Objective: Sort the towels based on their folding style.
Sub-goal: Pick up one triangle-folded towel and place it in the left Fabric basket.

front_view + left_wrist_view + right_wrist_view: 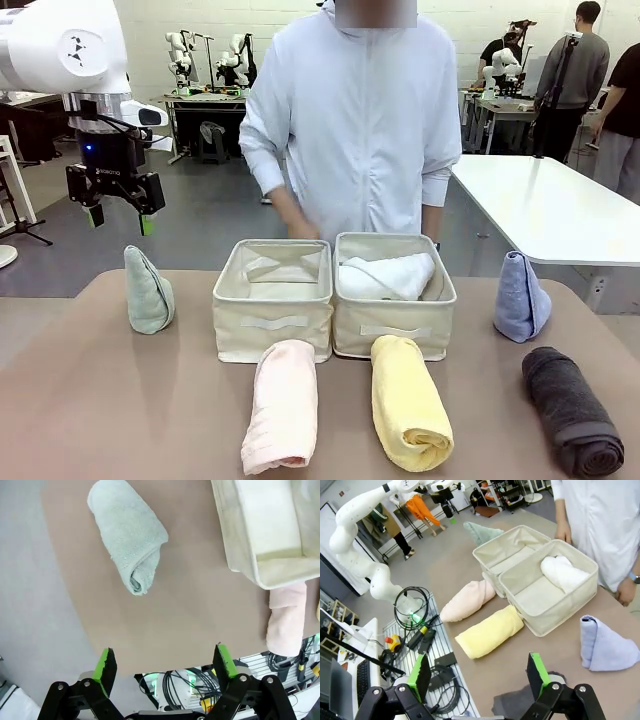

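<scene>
A sage-green cone towel [148,290] stands at the table's left, and my left gripper [120,217] hangs open in the air above it. The left wrist view looks down on that green towel [131,532] past the open left gripper [167,662]. A light-blue cone towel [521,297] stands at the right. Rolled pink [282,405], yellow [409,414] and dark grey [572,411] towels lie along the front. A white rolled towel [388,276] lies in the right bin [395,335]. The right gripper [480,672] is open above the grey towel [517,700].
Two beige fabric bins sit side by side mid-table; the left bin [272,322] holds no towel. A person in a pale jacket [352,110] stands just behind the bins with hands low. Cables and equipment [415,630] lie beyond the table's near edge.
</scene>
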`<action>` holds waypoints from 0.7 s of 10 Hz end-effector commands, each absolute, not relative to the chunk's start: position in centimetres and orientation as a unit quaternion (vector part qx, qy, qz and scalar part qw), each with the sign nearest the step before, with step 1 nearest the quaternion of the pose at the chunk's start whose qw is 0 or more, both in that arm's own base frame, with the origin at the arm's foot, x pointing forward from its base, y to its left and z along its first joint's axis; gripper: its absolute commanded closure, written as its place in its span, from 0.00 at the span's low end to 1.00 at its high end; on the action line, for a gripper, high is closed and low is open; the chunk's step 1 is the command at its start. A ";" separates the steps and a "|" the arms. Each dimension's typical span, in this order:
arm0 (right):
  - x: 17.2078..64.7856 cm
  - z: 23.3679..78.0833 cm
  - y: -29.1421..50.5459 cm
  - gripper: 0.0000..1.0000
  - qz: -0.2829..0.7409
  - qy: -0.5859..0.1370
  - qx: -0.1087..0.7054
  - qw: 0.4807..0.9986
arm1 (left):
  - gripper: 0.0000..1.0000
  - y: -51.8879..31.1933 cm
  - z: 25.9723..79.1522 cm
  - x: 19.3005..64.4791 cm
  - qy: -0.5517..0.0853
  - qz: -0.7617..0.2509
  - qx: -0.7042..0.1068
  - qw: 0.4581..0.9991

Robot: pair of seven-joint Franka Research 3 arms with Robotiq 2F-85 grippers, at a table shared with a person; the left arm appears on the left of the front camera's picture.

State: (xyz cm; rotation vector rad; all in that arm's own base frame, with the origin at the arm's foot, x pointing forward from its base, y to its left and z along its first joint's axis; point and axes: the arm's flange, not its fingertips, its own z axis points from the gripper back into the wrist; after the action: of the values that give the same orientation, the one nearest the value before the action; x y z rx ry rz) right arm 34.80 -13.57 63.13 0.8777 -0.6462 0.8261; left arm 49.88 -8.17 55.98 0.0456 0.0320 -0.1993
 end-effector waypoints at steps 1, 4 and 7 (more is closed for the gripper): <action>35.0 63.3 -13.6 0.00 0.385 -0.307 0.415 0.765 | 0.00 -8.2 56.4 49.4 0.019 -0.098 0.028 0.995; 35.0 63.3 -13.6 0.00 0.385 -0.307 0.415 0.765 | 0.00 -8.0 52.9 51.9 0.013 -0.082 0.059 0.995; 35.0 63.3 -13.6 0.00 0.385 -0.307 0.415 0.765 | 0.00 -8.4 49.4 54.0 0.019 -0.051 0.069 0.996</action>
State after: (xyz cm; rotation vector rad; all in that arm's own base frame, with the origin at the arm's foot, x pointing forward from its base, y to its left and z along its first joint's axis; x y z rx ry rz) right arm 34.79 -13.58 63.13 0.8779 -0.6460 0.8263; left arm 53.40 -8.02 50.28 0.1192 0.0380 -0.1388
